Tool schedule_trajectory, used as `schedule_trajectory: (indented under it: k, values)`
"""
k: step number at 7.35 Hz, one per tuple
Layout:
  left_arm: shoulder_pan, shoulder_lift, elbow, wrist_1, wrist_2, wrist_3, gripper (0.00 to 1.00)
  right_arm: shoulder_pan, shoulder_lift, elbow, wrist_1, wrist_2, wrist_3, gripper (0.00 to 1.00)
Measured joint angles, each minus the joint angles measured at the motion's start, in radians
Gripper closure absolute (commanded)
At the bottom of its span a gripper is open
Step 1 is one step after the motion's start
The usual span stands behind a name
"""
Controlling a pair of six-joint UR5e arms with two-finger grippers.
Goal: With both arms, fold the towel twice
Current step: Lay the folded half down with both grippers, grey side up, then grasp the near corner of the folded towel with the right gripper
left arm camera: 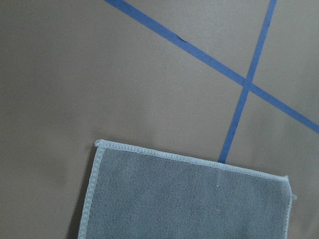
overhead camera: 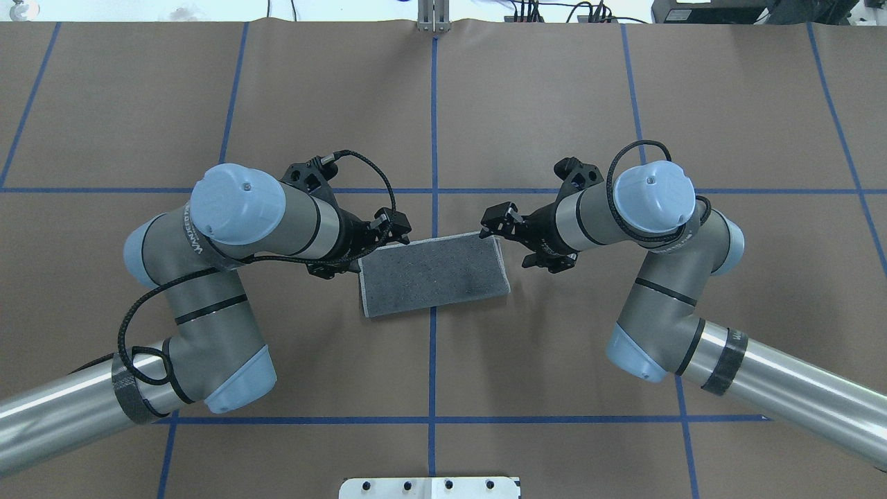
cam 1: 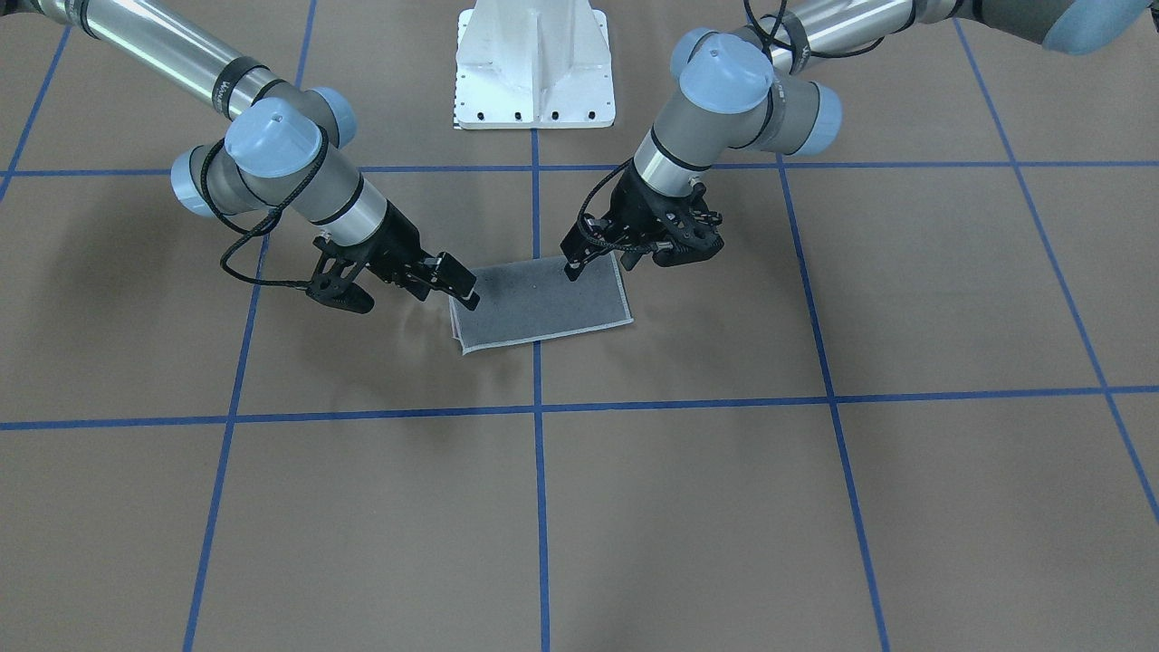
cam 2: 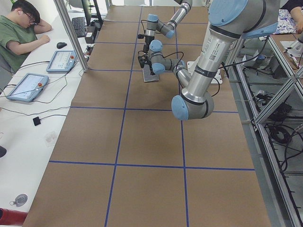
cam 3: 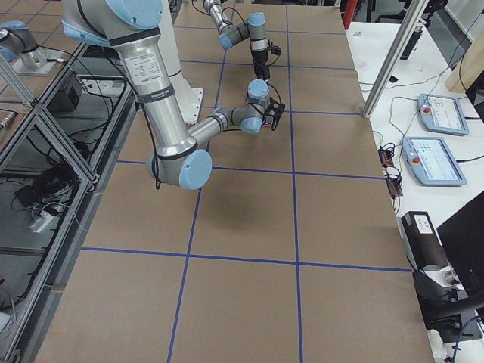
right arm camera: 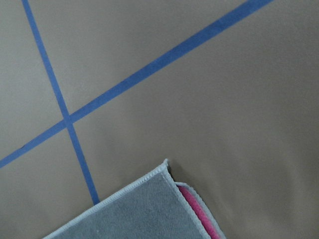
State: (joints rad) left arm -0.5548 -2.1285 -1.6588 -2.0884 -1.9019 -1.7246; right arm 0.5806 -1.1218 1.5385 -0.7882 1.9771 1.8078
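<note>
- Bench (overhead camera: 554, 104): brown surface ruled into squares by blue tape lines (overhead camera: 434, 104)
- Left arm (overhead camera: 208, 312) and right arm (overhead camera: 665, 298): each reached in from its own side, elbows out, wrists angled down toward the short ends of the towel
- Towel (overhead camera: 433, 274): lay flat at mid-bench, straddling the central tape line, on the robot's side of the nearest cross line. It showed as a rectangle, grey face up, with a light stitched border around it
- Left claw (cam 1: 625, 261): jaws stood apart and gripped nothing. One tip was poised at a far corner of the towel; it hovered clear of the cloth
- Right claw (cam 1: 407, 294): likewise spread and empty, with one tip over the other far corner
- Pink face (right arm camera: 199, 209): a thin sliver showed between two grey layers at one corner in the right wrist view, marking the cloth as doubled
- Progress, as a judgement: the first fold appeared complete and released. The second fold, which would halve the rectangle again, was not yet begun, so the task stood about halfway
</note>
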Motion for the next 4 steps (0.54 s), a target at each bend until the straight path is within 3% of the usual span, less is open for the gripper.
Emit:
schedule_trajectory:
  k: [4]
  values:
    - [-0.018,-0.001,0.004,0.000,-0.011,0.004,0.01,-0.028,-0.008,0.000,-0.004,-0.001,0.015,0.02]
